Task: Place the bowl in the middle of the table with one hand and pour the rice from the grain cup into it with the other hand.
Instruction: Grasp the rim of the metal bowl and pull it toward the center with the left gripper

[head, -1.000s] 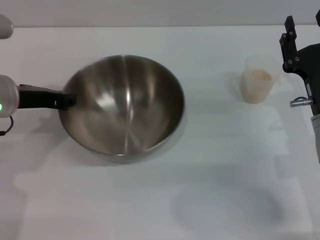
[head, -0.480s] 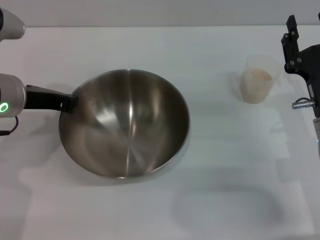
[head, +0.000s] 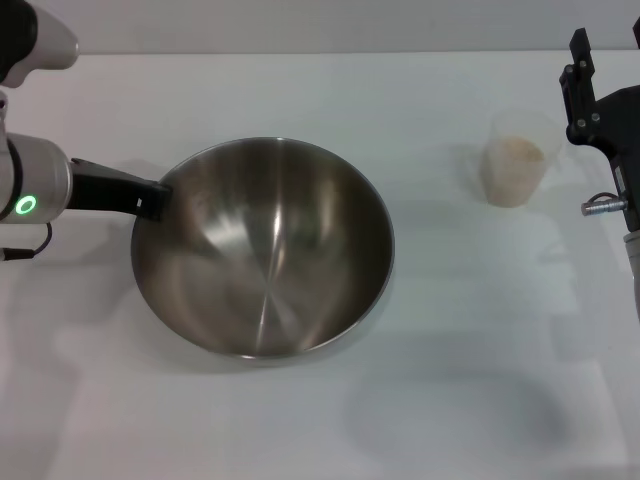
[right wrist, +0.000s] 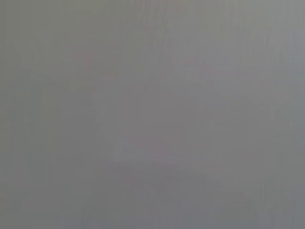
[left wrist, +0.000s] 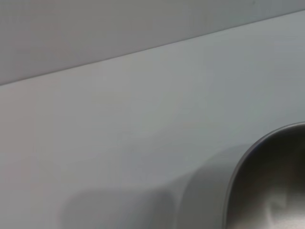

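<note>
The steel bowl [head: 262, 247] rests left of the table's [head: 330, 90] middle, and its rim also shows in the left wrist view, bowl [left wrist: 271, 191]. My left gripper [head: 155, 200] is shut on the bowl's left rim, with the arm reaching in from the left edge. The clear grain cup [head: 515, 158] stands upright at the right rear with the pale rice [head: 518, 150] inside. Just right of the cup my right gripper [head: 607, 50] hangs open, fingers apart and holding nothing. The right wrist view shows only a plain grey surface.
White tabletop lies between the bowl and the cup and across the whole front. The right arm's body [head: 625, 190] fills the right edge.
My left gripper has carried the bowl to the right, toward the table's middle, and the bowl has levelled from a tilt. The right arm and the cup have stayed put.
</note>
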You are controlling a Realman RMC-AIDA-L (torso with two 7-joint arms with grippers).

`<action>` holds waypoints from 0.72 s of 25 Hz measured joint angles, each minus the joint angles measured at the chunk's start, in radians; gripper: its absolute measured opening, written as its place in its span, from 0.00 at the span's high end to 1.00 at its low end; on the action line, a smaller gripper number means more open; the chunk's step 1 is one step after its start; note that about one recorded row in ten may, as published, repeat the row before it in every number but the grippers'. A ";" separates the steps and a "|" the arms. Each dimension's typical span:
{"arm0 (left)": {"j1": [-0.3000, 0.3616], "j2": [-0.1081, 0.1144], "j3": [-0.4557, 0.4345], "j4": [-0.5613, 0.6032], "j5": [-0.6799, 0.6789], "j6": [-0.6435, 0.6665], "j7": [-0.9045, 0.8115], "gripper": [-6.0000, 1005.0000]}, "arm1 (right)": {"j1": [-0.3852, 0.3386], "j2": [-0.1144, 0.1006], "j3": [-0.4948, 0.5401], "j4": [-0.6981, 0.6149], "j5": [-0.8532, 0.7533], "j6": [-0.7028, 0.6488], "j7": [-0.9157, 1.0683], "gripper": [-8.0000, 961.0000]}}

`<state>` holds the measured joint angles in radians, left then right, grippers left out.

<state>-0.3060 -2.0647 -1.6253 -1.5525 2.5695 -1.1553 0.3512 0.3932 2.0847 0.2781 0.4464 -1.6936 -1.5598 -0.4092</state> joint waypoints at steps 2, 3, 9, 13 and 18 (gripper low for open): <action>-0.008 0.000 0.003 0.002 0.007 -0.001 -0.002 0.95 | 0.000 0.000 0.000 0.000 0.000 0.000 0.000 0.44; -0.011 -0.001 0.003 0.001 0.008 -0.001 -0.002 0.95 | 0.000 0.000 0.000 0.000 0.000 0.001 0.000 0.44; -0.045 0.000 0.000 -0.005 0.007 -0.003 0.007 0.95 | -0.001 0.000 0.000 0.000 0.000 0.002 0.001 0.44; -0.082 0.001 -0.012 0.002 -0.008 0.002 0.037 0.95 | 0.001 0.001 -0.002 0.000 0.000 0.003 0.001 0.44; -0.103 0.002 -0.022 -0.001 -0.050 -0.003 0.063 0.95 | 0.001 0.001 -0.001 0.000 0.000 0.003 0.001 0.44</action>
<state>-0.4086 -2.0629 -1.6472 -1.5533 2.5193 -1.1587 0.4142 0.3939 2.0862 0.2767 0.4463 -1.6935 -1.5569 -0.4080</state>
